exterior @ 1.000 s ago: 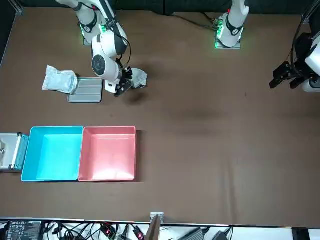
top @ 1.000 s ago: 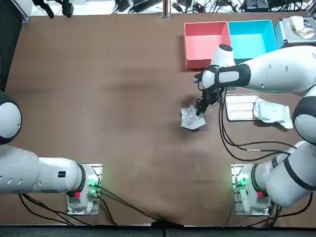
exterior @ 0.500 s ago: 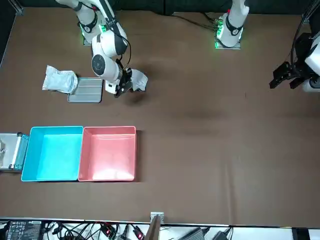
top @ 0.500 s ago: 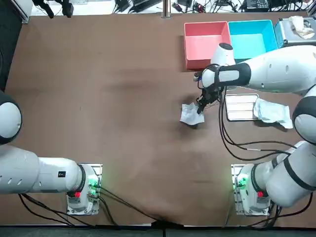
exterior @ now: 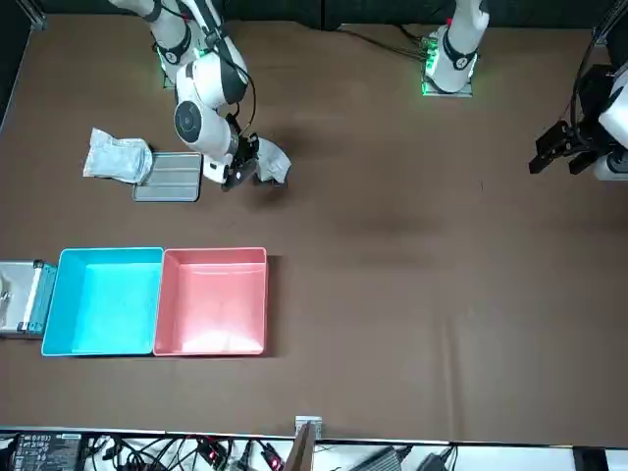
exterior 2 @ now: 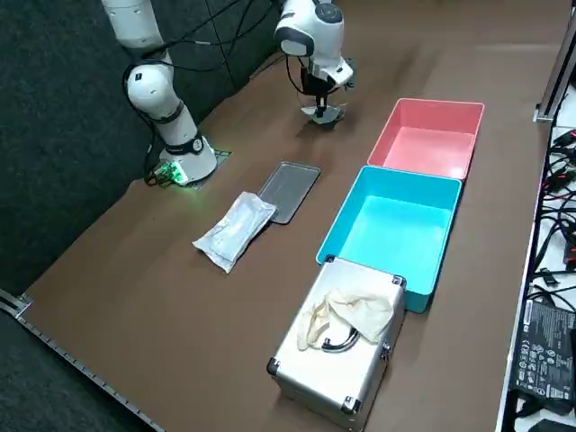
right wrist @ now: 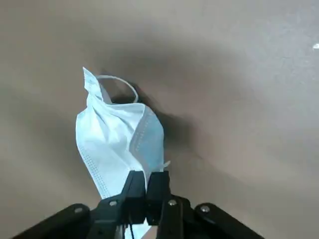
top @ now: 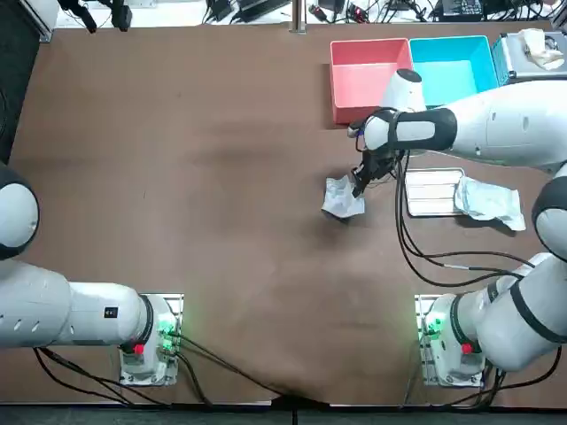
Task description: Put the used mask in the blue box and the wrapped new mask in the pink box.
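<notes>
I am reaching my right arm (top: 496, 128) out from its base at the near right corner of the bench (top: 221, 177). The upper links are rising over my right edge and the white forearm is running leftward toward the middle. My wrist is bending downward, so my right jaws are pointing at the bench top. They are hanging over it a little right of centre, in the half farther from my base. The jaws are pressing together with almost no gap between them. My two dark fingers (right wrist: 135, 188) are pinching one edge of the used mask (right wrist: 119, 144), which is dangling from them.
</notes>
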`<state>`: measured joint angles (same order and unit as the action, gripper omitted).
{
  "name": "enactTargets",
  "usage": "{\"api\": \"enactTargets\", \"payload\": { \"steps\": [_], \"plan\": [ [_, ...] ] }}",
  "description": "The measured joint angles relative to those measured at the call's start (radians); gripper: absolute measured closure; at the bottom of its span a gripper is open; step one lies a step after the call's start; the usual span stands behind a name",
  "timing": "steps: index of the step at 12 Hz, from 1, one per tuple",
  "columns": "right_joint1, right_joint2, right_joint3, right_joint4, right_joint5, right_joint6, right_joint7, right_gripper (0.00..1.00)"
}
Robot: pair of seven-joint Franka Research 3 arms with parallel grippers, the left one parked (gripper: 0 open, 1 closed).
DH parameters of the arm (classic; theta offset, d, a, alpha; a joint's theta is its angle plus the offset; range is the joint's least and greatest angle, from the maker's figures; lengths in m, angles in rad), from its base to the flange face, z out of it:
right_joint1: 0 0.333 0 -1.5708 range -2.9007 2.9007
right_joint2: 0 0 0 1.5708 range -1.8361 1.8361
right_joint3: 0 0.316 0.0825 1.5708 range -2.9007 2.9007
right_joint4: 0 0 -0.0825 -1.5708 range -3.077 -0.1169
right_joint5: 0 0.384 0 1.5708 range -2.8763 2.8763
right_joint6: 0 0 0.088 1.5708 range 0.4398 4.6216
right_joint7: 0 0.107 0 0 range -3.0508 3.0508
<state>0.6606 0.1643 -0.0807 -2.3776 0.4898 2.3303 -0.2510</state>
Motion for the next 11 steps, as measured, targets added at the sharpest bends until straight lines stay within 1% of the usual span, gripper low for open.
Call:
{"api": "enactTargets", "payload": {
  "steps": [3, 5, 8, 11],
  "plan": [
    [-0.002, -0.04, -0.004, 0.002, 0.0, -0.017, 0.022, 0.98],
    [-0.018, -0.08, -0.013, 0.005, 0.0, -0.031, 0.024, 0.98],
    [-0.068, -0.122, -0.016, 0.019, 0.0, -0.08, 0.023, 0.98],
    [-0.122, -0.152, -0.018, 0.067, 0.0, -0.144, 0.023, 0.98]
  ]
}}
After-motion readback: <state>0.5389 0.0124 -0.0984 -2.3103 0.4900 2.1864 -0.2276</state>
